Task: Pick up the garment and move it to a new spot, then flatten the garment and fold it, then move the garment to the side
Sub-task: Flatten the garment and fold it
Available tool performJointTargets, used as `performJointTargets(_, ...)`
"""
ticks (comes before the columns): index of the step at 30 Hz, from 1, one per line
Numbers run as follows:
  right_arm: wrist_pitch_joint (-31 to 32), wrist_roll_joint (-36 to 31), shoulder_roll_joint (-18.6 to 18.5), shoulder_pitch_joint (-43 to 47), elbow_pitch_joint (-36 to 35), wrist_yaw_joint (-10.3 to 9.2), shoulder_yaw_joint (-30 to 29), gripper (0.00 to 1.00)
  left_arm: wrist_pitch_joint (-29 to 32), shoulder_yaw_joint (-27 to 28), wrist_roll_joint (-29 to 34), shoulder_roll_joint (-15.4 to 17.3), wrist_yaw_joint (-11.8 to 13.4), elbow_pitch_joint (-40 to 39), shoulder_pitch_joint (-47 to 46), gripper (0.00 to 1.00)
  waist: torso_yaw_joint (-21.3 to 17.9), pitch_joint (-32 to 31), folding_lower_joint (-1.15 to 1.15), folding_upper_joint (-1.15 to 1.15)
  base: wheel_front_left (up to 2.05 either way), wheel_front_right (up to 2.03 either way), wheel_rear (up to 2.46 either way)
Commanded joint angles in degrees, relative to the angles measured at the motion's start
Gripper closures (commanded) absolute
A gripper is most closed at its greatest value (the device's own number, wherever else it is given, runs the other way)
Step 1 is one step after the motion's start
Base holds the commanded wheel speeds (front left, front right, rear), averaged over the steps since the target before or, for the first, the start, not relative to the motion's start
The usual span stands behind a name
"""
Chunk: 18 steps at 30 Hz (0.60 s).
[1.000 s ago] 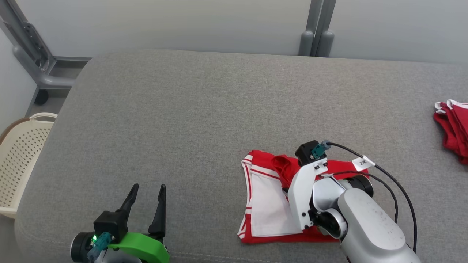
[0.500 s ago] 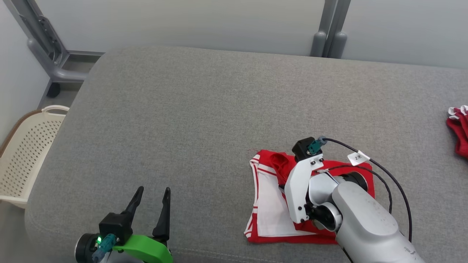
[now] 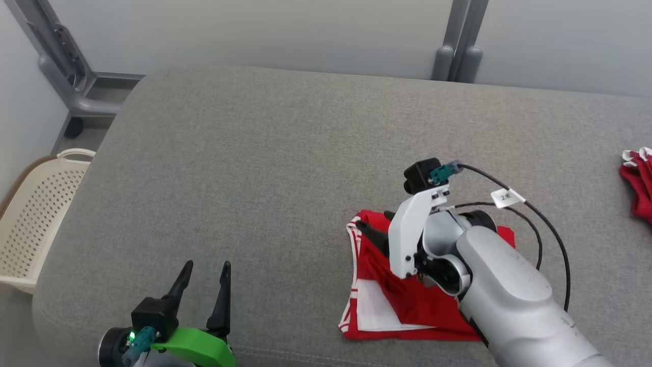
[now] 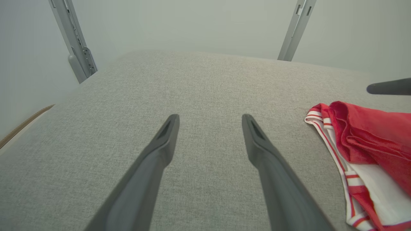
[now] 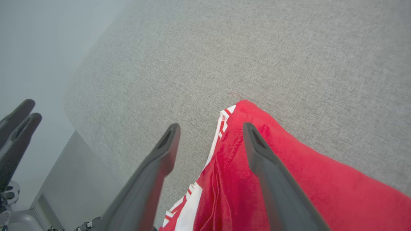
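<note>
Garment [image 3: 407,306]: the part behind the right gripper [image 3: 376,225] jaws is hidden under the arm [image 3: 509,295]. Far behind those jaws, a cloth [image 3: 636,183] is cut off by the picture's edge.

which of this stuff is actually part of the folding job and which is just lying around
Part of the job:
- red and white garment, folded over on the grey cushion
- right claw, open at the garment's corner
- left claw, open, off to the side

Just lying about:
- cream basket beside the cushion
- other red cloth at the far right edge
- grey metal posts behind
</note>
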Motion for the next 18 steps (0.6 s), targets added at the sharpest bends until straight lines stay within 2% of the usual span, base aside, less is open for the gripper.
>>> performJointTargets(1, -1.18, 0.70, -0.13, -1.06, -0.41, -0.03, -0.65, 0.00, -0.16, 0.28, -0.31, 0.26, -0.15, -0.19, 0.21, 0.00, -0.61, -0.09, 0.00, 0.00, 0.00, 0.00, 0.00)
performJointTargets(5, -3.89, -0.97, -0.15, -2.66, -0.24, -0.03, -4.18, 0.00, -0.17, 0.75, -0.07, 0.37, -0.15, -0.46, 0.20, 0.00, -1.79, -0.56, 0.00, 0.00, 0.00, 0.00, 0.00)
performJointTargets(8, -4.99, -5.53, -0.13, -2.10, 0.28, -0.03, -8.50, 0.00, -0.16, 0.82, 0.14, 0.35, -0.15, -0.61, 0.45, 0.00, -2.51, -1.13, 0.00, 0.00, 0.00, 0.00, 0.00)
performJointTargets(12, -4.66, -11.97, -1.47, 1.83, -1.15, -0.03, -14.87, 0.00, -0.17, 0.68, 0.39, 0.15, -0.15, -0.68, 1.13, 0.00, -3.15, -2.09, 0.00, 0.00, 0.00, 0.00, 0.00)
performJointTargets(18, -3.36, -19.08, -2.63, 10.53, -7.69, -0.02, -23.47, 0.00, -0.16, 0.38, 0.21, -0.13, -0.15, -0.61, 1.61, 0.00, -3.79, -2.76, 0.00, 0.00, 0.00, 0.00, 0.00)
